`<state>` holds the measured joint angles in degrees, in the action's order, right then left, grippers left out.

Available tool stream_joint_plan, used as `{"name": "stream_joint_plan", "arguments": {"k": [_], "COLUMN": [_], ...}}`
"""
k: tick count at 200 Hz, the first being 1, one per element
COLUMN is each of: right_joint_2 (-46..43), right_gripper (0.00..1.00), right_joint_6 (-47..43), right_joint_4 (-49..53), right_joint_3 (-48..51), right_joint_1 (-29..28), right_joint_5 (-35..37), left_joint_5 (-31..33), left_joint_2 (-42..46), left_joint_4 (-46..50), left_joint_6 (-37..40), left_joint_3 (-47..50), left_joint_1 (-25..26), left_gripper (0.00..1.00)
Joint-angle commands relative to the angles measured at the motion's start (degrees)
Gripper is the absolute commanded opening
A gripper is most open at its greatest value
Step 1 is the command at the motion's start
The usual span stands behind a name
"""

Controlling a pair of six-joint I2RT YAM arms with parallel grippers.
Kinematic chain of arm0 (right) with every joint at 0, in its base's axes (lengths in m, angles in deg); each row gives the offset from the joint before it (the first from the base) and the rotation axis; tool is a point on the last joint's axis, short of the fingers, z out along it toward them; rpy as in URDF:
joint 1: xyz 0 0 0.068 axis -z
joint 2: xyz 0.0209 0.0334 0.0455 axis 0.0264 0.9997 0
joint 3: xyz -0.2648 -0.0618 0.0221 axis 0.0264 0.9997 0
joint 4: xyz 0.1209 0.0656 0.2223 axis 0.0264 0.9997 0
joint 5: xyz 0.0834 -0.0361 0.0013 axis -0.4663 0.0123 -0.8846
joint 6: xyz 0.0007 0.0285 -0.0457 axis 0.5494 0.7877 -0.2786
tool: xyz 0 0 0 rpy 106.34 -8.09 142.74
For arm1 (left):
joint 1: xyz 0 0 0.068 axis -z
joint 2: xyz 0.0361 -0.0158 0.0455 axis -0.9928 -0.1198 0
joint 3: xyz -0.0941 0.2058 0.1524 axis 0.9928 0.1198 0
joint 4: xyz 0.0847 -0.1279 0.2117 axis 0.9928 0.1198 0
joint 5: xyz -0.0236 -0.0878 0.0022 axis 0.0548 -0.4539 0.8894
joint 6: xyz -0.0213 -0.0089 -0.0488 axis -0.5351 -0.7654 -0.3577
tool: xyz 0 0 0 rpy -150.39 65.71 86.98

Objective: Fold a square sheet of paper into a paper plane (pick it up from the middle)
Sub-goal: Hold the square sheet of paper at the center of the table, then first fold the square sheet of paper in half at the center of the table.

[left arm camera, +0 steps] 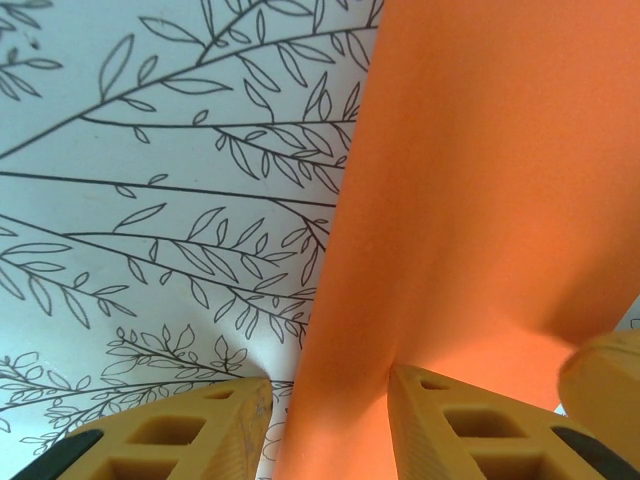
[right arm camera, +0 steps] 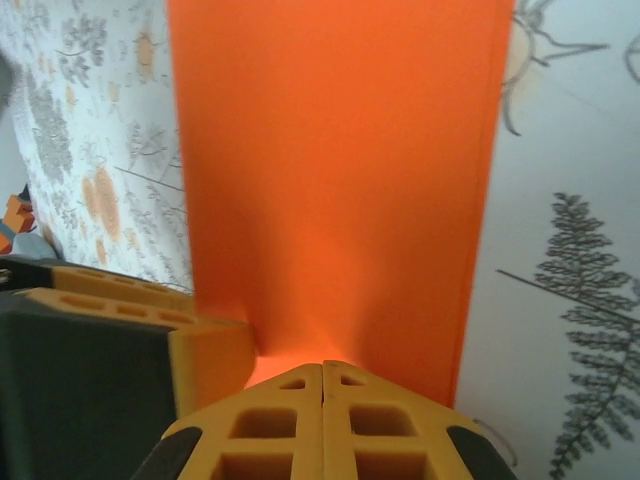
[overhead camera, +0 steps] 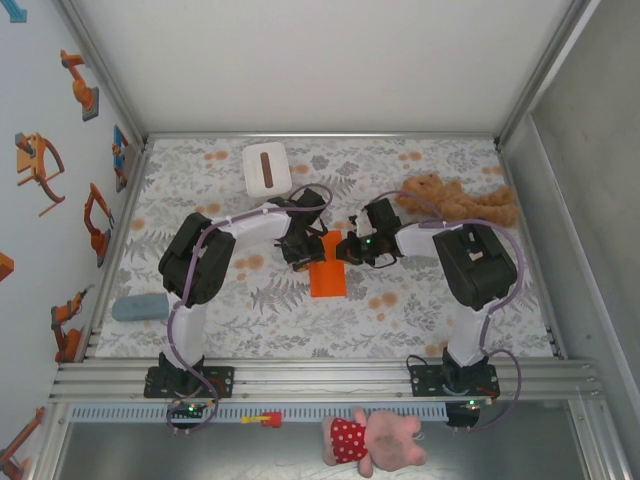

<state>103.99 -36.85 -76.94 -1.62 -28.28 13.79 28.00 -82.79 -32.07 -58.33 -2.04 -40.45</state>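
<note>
Folded bright orange square sheet of paper (overhead camera: 328,272) lies mid floral table (overhead camera: 230,320), between both grippers.
Right gripper (right arm camera: 322,365) is shut on top of it. Left gripper (left arm camera: 330,385) has fingers apart, straddling it. The long axis runs away from both.

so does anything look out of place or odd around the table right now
Only one thing: a pink plush pig in a red spotted dress lies off the floral-patterned table, in front of the aluminium rail. The folded orange paper looks untorn.
</note>
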Motion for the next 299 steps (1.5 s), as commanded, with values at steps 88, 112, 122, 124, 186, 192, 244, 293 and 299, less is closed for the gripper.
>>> {"name": "stream_joint_plan", "arguments": {"k": [88, 112, 122, 124, 186, 192, 244, 293, 299], "right_joint_2": [6.11, 7.37, 7.64, 7.66, 8.07, 8.17, 8.42, 8.10, 8.05], "right_gripper": [0.00, 0.00, 0.00, 0.00, 0.00, 0.00, 0.00, 0.00, 0.00], "right_joint_6": [-4.39, -4.42, -4.47, -4.46, -3.28, -3.12, -2.64, -2.67, -2.62], "right_joint_4": [15.48, 15.10, 14.60, 14.44, 11.83, 11.72, 10.29, 9.59, 9.61], "right_joint_3": [-1.86, -1.10, -0.82, -0.70, 1.57, 1.65, 2.57, 3.51, 3.51], "right_joint_1": [-0.16, -0.13, -0.14, -0.13, -0.20, -0.18, -0.21, -0.24, -0.22], "right_joint_5": [12.16, 13.30, 13.56, 13.59, 14.57, 14.66, 15.09, 15.97, 16.06], "left_joint_5": [2.89, 5.68, 6.95, 7.17, -3.98, -5.40, -12.17, -15.86, -16.17], "left_joint_2": [-1.42, 4.90, 8.04, 8.69, 18.31, 17.67, 10.75, 6.54, 6.08], "left_joint_4": [-2.42, -2.34, -2.62, -2.71, -16.68, -17.86, -21.83, -22.51, -22.63], "left_joint_6": [2.50, 2.70, 2.79, 2.79, 4.69, 4.34, 4.12, 5.71, 5.68], "left_joint_3": [4.34, 3.87, 4.60, 4.79, 11.77, 11.95, 10.92, 9.72, 9.61], "left_joint_1": [1.18, 0.37, -0.16, -0.23, -1.85, -1.81, -2.17, -2.44, -2.39], "left_gripper": [0.39, 0.40, 0.40, 0.40, 0.27, 0.24, 0.00, 0.00, 0.00]}}
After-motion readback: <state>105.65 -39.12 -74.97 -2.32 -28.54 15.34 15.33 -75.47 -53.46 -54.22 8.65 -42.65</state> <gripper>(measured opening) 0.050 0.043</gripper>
